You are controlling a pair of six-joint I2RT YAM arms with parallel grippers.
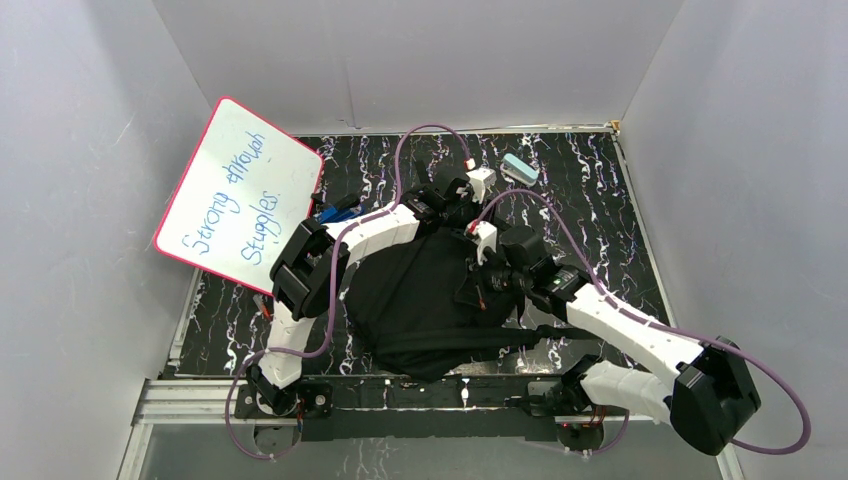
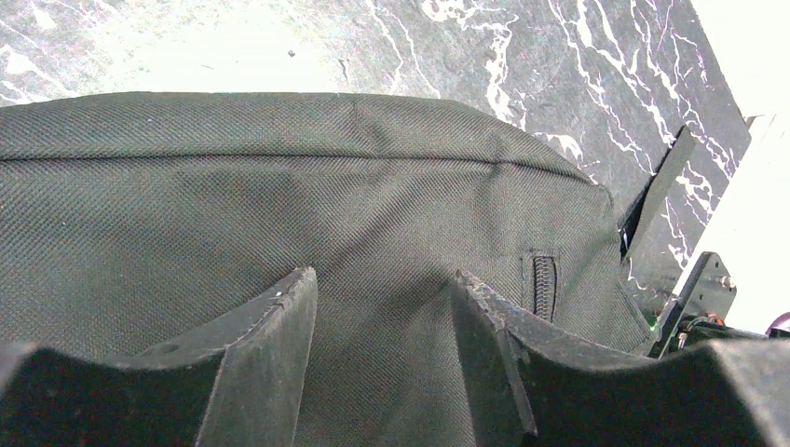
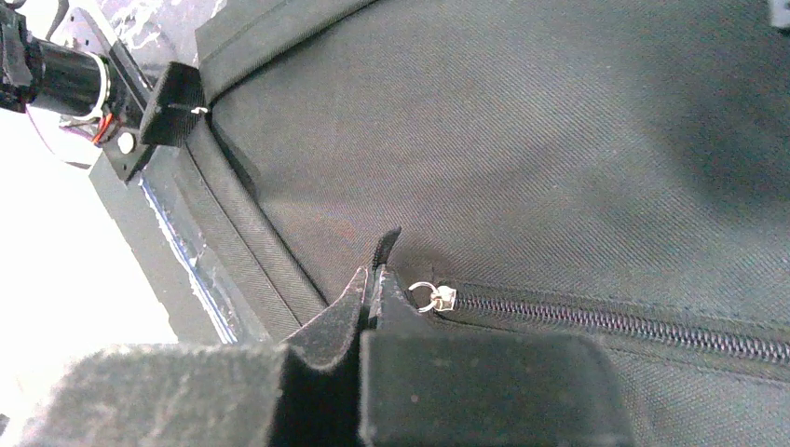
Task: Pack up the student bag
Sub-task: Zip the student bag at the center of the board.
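Observation:
The student bag [image 1: 420, 300], a large black fabric backpack, lies flat in the middle of the table between the arms. My left gripper [image 1: 452, 212] is open over the bag's far part; in the left wrist view its fingers [image 2: 384, 279] straddle bare bag fabric [image 2: 279, 177] and hold nothing. My right gripper [image 1: 478, 283] is over the bag's right side. In the right wrist view it [image 3: 373, 275] is shut on a black zipper pull tab [image 3: 387, 244], next to the silver slider [image 3: 441, 297]. The zipper teeth [image 3: 633, 326] running right from the slider look closed.
A whiteboard [image 1: 240, 195] with a red rim and blue writing leans at the left wall. A blue object [image 1: 335, 212] lies beside it. A light blue eraser [image 1: 520, 168] lies at the back. White walls enclose the black marbled table [image 1: 600, 210].

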